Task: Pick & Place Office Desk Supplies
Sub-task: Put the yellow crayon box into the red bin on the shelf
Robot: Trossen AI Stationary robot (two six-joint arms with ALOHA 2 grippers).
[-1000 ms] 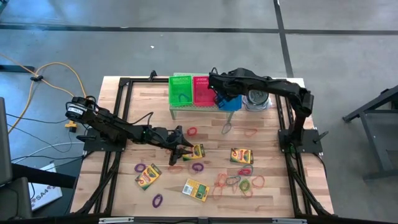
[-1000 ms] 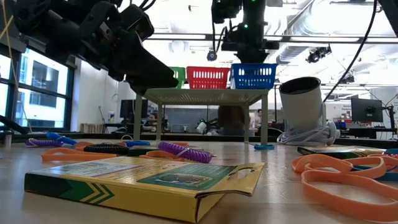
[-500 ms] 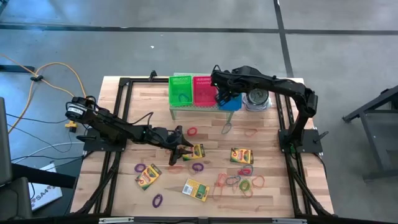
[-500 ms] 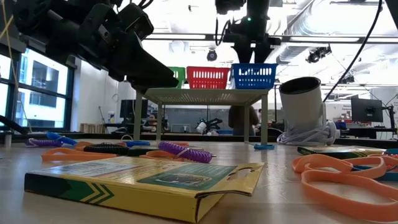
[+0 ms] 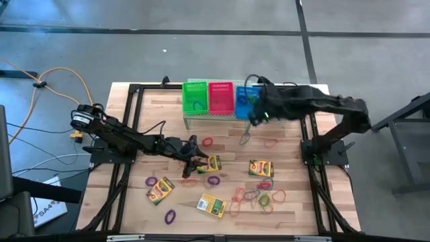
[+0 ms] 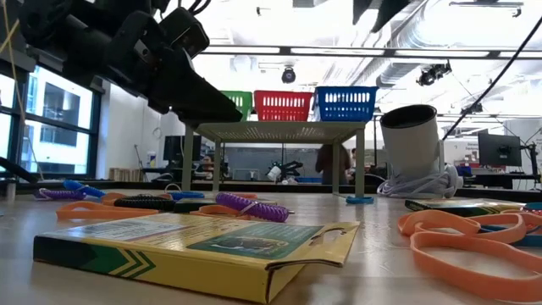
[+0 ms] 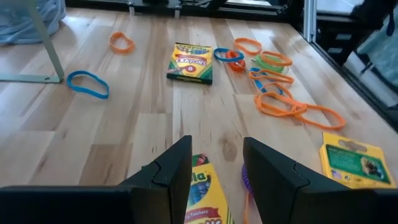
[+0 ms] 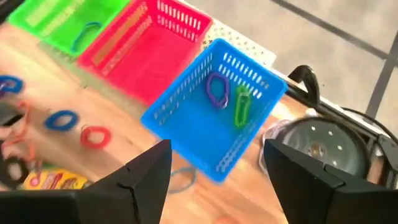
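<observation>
Two arms, black throughout, built of slim jointed segments with bulkier rounded housings at the joints. Left arm [image 5: 127,140]: silvery round cap at its base joint, small yellow tag beside it, thin black cable looping along the forearm. Right arm [image 5: 316,104]: a tiny green light on the wrist end. Fingers [image 7: 168,171] are matte black, angular, flat-faced plastic wedges with bevelled edges; the right fingers [image 8: 140,177] look alike.

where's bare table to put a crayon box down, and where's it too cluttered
Bare wood lies along the table's left edge, above the left gripper, and near the front right corner. Crowded: the rubber-band pile and the crayon boxes beside it. The right gripper hovers by the blue basket.
</observation>
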